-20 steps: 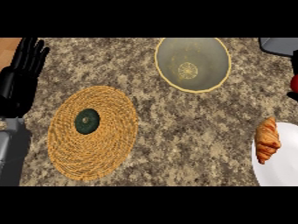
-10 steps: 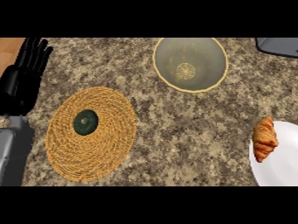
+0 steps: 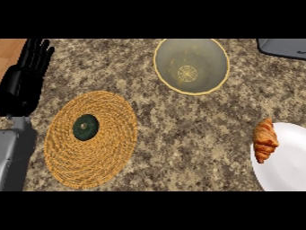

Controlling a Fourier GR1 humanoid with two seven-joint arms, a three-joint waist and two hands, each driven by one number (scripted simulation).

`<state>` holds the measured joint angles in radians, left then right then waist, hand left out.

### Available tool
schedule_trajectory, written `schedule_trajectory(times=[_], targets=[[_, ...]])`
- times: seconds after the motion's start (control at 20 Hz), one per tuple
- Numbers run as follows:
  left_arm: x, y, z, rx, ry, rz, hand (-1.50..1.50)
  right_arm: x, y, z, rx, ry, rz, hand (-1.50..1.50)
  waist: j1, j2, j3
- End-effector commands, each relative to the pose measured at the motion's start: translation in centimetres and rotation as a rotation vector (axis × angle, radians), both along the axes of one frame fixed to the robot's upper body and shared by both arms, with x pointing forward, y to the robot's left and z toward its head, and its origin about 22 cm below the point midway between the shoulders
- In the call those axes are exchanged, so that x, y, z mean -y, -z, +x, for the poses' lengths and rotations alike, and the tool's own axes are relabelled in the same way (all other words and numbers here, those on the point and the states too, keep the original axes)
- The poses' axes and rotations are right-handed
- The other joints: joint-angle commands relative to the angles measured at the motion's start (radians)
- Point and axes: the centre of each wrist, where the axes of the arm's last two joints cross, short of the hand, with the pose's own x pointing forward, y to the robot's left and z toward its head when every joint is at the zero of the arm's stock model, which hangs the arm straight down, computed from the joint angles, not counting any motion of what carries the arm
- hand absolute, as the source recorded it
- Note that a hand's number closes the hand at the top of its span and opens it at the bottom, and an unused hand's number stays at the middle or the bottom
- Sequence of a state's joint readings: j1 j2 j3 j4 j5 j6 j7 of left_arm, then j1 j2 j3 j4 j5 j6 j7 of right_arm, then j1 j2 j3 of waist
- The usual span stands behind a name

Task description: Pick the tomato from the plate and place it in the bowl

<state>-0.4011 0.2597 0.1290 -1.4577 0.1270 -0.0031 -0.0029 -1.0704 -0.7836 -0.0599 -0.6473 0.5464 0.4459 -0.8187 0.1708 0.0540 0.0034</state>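
Nearest the robot, the woven mat lies on the speckled counter with a small dark green disc at its middle. To the right, the white plate sits at the view's edge, and a croissant rests along its left rim. There is no tomato on the plate. A second ago the tomato showed red at the right edge, held in the right hand; half a second ago and now, both are out of view, so where the tomato is cannot be told from here. The likely reading is that the pick is done and the fruit is lifted off to the right, with the carry to the bowl yet to come.

On the left, the left hand rests with fingers straight and upright, holding nothing, as it did a second ago. Farther off, the bowl stands empty, well apart from the plate. A grey appliance shows at the far right corner.
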Motion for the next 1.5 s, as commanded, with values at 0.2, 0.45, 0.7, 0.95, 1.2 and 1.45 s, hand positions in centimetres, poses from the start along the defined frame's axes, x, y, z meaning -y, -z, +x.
schedule_trajectory(times=[0.2,0.45,0.7,0.95,1.2,1.45], targets=[[-0.1,1.0,-0.2,-0.014,-0.031,0.002,0.00,-4.2,-3.0,2.3,-0.147,-0.273,0.048,1.50,-0.029,-0.013,-0.003],[-1.1,0.2,-0.2,-0.018,-0.052,0.013,0.00,-10.2,-1.0,4.3,-0.218,-0.347,-0.039,1.50,-0.039,-0.019,-0.003],[-1.6,1.0,-0.6,-0.032,-0.051,0.003,0.00,-15.1,2.3,5.5,-0.256,-0.391,-0.101,1.50,-0.055,-0.018,-0.004],[-1.8,0.0,-0.4,-0.021,-0.075,0.002,0.00,-18.1,4.9,6.0,-0.297,-0.427,-0.138,1.50,-0.075,-0.021,-0.002],[-3.5,0.6,-1.2,-0.027,-0.094,0.001,0.00,-19.7,7.0,6.2,-0.244,-0.391,-0.212,1.50,-0.091,-0.025,-0.003],[-4.2,1.5,-1.6,-0.037,-0.100,-0.002,0.00,-22.9,12.7,5.7,-0.305,-0.267,-0.237,1.50,-0.086,-0.022,-0.003]])
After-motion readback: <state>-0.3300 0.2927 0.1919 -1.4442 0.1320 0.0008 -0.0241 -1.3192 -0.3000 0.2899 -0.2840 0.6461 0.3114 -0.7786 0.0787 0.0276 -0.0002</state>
